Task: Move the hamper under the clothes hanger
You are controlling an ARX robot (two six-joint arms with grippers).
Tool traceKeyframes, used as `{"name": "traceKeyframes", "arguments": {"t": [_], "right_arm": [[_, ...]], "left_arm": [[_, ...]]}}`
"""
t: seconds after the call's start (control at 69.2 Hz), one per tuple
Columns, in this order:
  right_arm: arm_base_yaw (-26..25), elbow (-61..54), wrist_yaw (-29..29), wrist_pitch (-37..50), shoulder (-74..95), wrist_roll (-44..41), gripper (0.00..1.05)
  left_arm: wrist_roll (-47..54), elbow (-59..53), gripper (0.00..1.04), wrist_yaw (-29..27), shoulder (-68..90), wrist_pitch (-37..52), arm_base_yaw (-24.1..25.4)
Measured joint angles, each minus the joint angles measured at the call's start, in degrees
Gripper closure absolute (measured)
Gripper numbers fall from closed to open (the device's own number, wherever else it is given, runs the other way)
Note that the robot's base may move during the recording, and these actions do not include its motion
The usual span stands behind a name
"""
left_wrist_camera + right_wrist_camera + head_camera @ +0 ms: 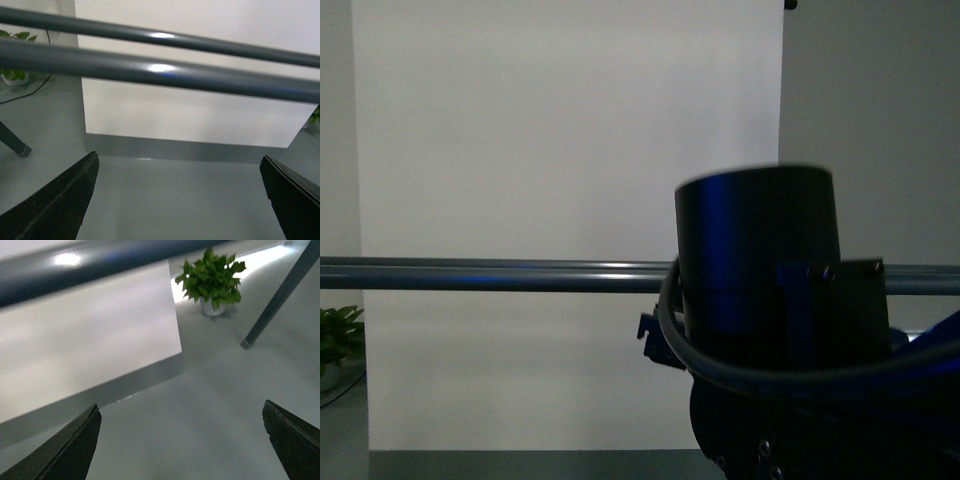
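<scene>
In the front view the clothes hanger (pixel 500 275) shows as its long grey crossbar, running level across the middle of the frame from the left edge to the right, in front of a white panel (pixel 570 150). A dark cylindrical arm housing (pixel 755 250) fills the lower right of the frame and covers part of the bar, and a potted plant (pixel 335 335) peeks in at the lower left edge. In the left wrist view the left gripper (pixel 177 200) has its jaws spread wide, with nothing between them but bare grey floor (pixel 165 172); two of the rack's round rails cross beyond them, and a slanted leg (pixel 15 142) stands on the floor off to one side. In the right wrist view the right gripper (pixel 180 440) likewise has its jaws wide apart and holds nothing; beyond it are the floor, the foot of the white panel, a blurred rail close to the camera, and a leafy plant in a white pot (pixel 212 277) near another slanted leg
</scene>
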Motion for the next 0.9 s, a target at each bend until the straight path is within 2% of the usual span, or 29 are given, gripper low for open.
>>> {"name": "traceKeyframes", "arguments": {"t": [0.188, 0.289, 0.448, 0.781, 0.853, 0.896], "right_arm": [[3.8, -1.4, 5.9, 10.0, -8.3, -17.2, 0.08], [4.0, -2.6, 7.5, 11.5, -11.0, -23.6, 0.08], [2.4, -7.7, 10.5, 12.8, -14.3, -27.1, 0.08], [-0.3, -25.3, 20.2, 25.0, -34.4, -36.5, 0.08], [-0.5, -28.1, 20.0, 24.1, -39.9, -37.2, 0.08], [-1.2, -29.0, 18.8, 20.4, -43.1, -36.0, 0.08]], "left_arm": [[-4.4, 0.0, 0.07, 3.4, -9.8, -0.1, 3.0], [-4.6, -0.2, 0.07, 4.4, -12.6, -0.1, 2.9], [-4.5, -1.7, 0.07, 4.6, -13.2, 0.0, 2.3], [-4.4, -1.9, 0.07, 4.4, -12.6, 0.0, 2.5], [-4.3, -1.9, 0.07, 4.6, -12.5, -0.2, 2.5], [-4.0, -1.9, 0.07, 4.6, -12.5, -0.3, 2.4]]}}
